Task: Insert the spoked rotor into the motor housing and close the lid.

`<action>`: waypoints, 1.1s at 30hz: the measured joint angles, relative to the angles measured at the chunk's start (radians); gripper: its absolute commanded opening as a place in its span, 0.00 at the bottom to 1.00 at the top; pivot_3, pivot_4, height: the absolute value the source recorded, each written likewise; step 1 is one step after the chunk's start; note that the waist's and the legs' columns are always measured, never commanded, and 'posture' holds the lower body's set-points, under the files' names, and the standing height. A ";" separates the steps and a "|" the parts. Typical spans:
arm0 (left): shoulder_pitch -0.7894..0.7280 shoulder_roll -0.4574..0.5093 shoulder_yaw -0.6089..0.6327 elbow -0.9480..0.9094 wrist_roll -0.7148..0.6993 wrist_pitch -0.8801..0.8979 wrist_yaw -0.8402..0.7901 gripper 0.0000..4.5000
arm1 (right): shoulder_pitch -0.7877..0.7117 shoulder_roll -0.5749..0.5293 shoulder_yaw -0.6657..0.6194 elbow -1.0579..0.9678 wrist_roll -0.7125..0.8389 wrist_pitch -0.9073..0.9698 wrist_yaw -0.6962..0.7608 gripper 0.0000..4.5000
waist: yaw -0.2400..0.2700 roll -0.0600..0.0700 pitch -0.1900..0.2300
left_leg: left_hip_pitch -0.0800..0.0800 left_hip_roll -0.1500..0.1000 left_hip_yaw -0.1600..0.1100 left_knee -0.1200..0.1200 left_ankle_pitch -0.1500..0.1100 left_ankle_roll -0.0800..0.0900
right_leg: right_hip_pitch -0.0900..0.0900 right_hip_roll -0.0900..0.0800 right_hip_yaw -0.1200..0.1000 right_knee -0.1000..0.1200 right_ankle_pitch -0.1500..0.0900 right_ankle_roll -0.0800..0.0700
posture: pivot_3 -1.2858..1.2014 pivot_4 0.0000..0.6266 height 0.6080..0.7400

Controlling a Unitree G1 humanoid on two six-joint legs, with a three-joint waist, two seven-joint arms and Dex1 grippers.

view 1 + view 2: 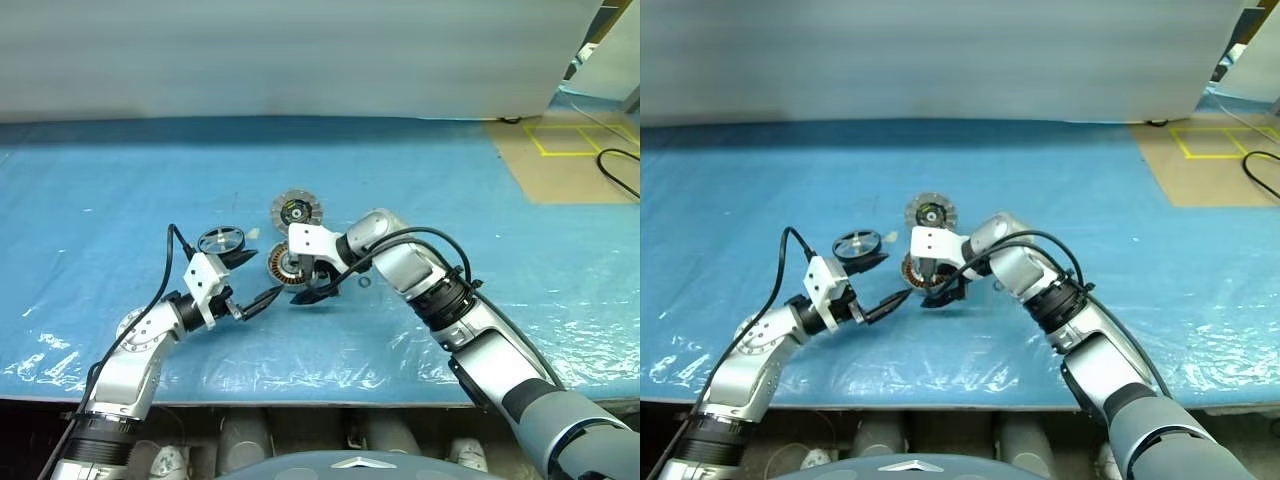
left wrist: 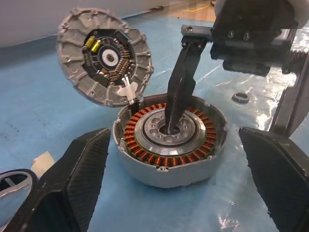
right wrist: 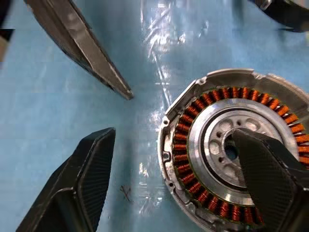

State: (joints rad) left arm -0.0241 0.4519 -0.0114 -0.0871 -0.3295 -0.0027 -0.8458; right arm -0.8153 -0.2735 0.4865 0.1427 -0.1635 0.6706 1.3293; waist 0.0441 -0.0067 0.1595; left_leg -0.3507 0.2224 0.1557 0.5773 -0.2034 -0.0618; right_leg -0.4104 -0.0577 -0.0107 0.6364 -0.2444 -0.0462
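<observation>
The motor housing stands open on the blue sheet, its copper windings ringing a grey centre. Its lid is tipped up at the housing's far edge, with the inner face showing. The spoked rotor, black-rimmed with silver spokes, lies flat to the left of the housing. My right gripper is open and angled down, one fingertip in the housing's centre hole and the other outside the rim. My left gripper is open and level between rotor and housing, holding nothing.
A small metal ring lies on the sheet just right of the housing. A scrap of pale tape sits near the rotor. Crinkled clear plastic covers the blue table. Yellow floor markings are at the far right.
</observation>
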 measured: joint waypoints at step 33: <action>-0.056 0.043 -0.016 0.035 -0.022 0.025 -0.126 1.00 | 0.673 -0.272 -0.381 -0.286 0.245 -0.315 -0.432 0.91 | 0.000 0.001 0.001 | 0.001 -0.001 0.001 -0.010 0.000 0.000 | 0.003 0.001 0.000 -0.015 0.001 0.002 | 0.52 0.24 1.00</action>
State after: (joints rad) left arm -0.0800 0.4947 -0.0278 -0.0522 -0.3518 0.0220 -0.9722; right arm -0.1423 -0.5454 0.1054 -0.1429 0.0820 0.3554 0.8973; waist 0.0444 -0.0055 0.1602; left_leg -0.3502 0.2213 0.1566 0.5672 -0.2034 -0.0620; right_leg -0.4071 -0.0566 -0.0110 0.6210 -0.2429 -0.0437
